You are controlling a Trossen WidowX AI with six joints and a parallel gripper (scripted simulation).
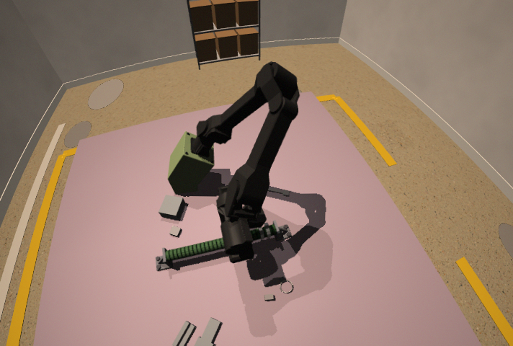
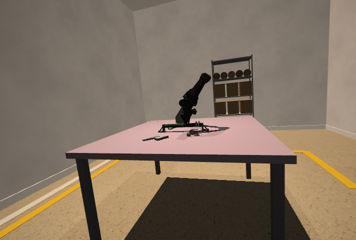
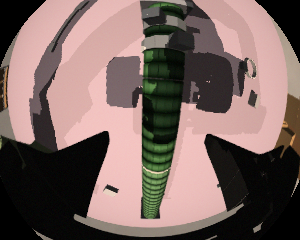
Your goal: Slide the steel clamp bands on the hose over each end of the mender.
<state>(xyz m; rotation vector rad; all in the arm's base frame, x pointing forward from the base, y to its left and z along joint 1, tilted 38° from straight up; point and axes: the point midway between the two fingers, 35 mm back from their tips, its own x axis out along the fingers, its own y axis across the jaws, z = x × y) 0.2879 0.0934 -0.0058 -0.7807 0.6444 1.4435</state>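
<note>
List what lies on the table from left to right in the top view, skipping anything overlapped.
Large grey block → small grey cube → small grey chip → loose metal ring.

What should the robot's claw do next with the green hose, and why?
Probably move over and close on a steel band to slide it along. The gripper is open wide and holds nothing, one finger on each side of the hose, and the steel bands sit further along, toward its right end. Where the hidden mender ends can't be seen.
</note>
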